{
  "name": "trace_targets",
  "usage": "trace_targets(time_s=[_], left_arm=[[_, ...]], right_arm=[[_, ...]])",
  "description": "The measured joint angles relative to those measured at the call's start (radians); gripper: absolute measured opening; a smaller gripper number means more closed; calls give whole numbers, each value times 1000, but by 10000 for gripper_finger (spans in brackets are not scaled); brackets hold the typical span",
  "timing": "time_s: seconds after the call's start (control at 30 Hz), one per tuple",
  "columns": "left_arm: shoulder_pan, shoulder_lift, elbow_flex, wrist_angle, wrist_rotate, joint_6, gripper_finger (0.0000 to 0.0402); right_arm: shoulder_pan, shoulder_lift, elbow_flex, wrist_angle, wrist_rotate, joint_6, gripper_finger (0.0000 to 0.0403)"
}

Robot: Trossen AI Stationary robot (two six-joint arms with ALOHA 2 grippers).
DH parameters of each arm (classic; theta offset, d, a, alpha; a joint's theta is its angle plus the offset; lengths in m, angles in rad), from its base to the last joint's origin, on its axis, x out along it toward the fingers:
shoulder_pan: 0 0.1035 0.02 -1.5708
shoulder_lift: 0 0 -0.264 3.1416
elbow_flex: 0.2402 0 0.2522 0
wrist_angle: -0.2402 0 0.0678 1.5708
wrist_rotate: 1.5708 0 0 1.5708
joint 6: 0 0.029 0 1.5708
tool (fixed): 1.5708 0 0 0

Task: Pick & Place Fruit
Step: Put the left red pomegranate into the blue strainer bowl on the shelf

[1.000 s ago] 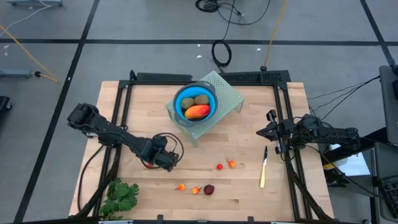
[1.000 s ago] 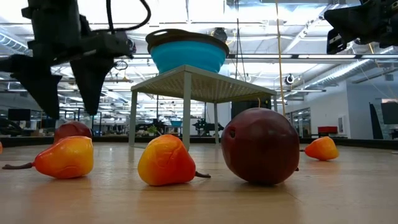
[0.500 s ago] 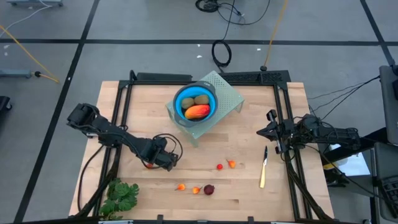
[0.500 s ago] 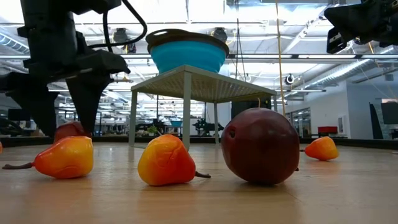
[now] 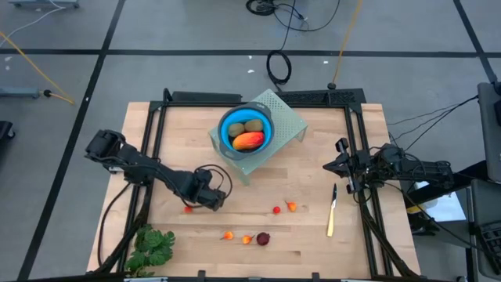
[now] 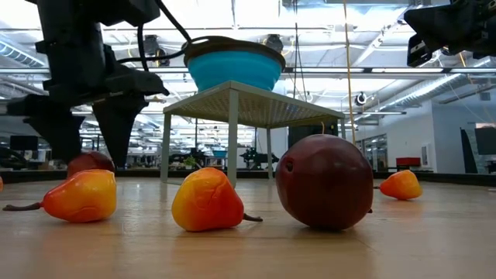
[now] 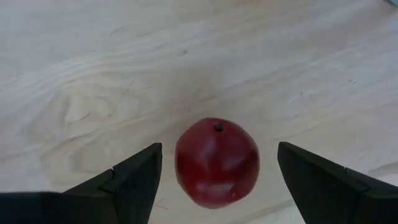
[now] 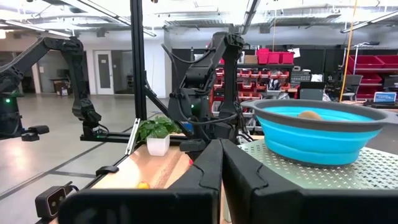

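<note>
My left gripper [image 5: 196, 204] is open and low over a dark red ball [image 7: 216, 162] that rests on the table near its left side. Its two fingers stand on either side of the ball without touching it; the low view shows the same ball [image 6: 87, 162] between them. A blue bowl [image 5: 246, 128] holds the long orange-red fruit [image 5: 248, 140] and two brown-green ovals. A second dark red ball [image 5: 263, 238] and tiny orange and red pieces [image 5: 276, 210] lie near the table's near edge. My right gripper [image 5: 341, 166] is shut and waits by the right edge.
The bowl sits on a pale green perforated stand [image 5: 286, 117] at the table's far middle. A yellow-handled knife [image 5: 332, 213] lies near the right side. A green leafy bunch [image 5: 153, 247] lies at the near left corner. Bare wood surrounds the left gripper.
My left gripper has come down toward the table, its open fingers sinking to either side of the dark red ball, and has shifted slightly toward the far edge. The ball has stayed where it was.
</note>
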Motion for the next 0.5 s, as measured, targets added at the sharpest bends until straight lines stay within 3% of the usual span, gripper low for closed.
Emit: trace_targets(time_s=[0.2,0.5], left_arm=[[7,62,0,52,87,1,319],[11,107,4,109,93,1,319]], right_arm=[[0,0,0,0,0,-9,0],[0,0,0,5,0,-1,0]])
